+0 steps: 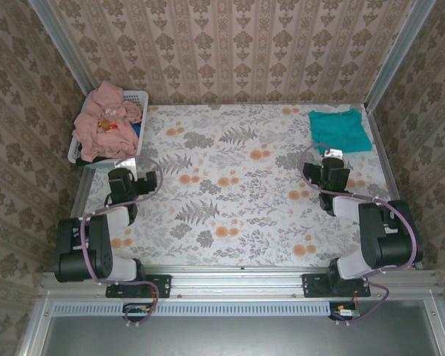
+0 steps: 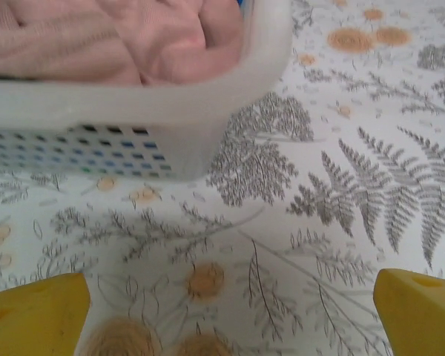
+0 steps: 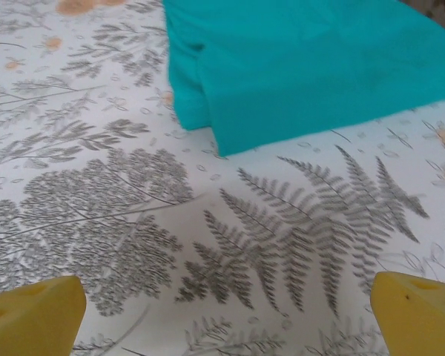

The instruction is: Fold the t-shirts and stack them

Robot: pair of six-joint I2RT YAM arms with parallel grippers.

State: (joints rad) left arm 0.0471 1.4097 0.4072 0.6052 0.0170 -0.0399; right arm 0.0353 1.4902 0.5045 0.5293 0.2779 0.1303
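Observation:
A folded teal t-shirt [image 1: 340,129] lies flat at the table's far right corner; its near edge [image 3: 304,81] fills the top of the right wrist view. Salmon-pink t-shirts [image 1: 104,119] are heaped in the white basket [image 1: 79,157] at the far left, and the pink cloth [image 2: 119,41] rises above the basket wall [image 2: 148,119] in the left wrist view. My left gripper [image 1: 127,169] stands open just short of the basket, nothing between its yellow fingertips [image 2: 37,315]. Just short of the teal shirt, my right gripper [image 1: 331,165] is open and empty, yellow fingertips [image 3: 419,315] wide apart.
A floral-print cloth [image 1: 237,193] covers the table. Wallpapered walls [image 1: 230,44] with metal posts close in the back and both sides. A metal rail [image 1: 237,276] runs along the near edge by the arm bases.

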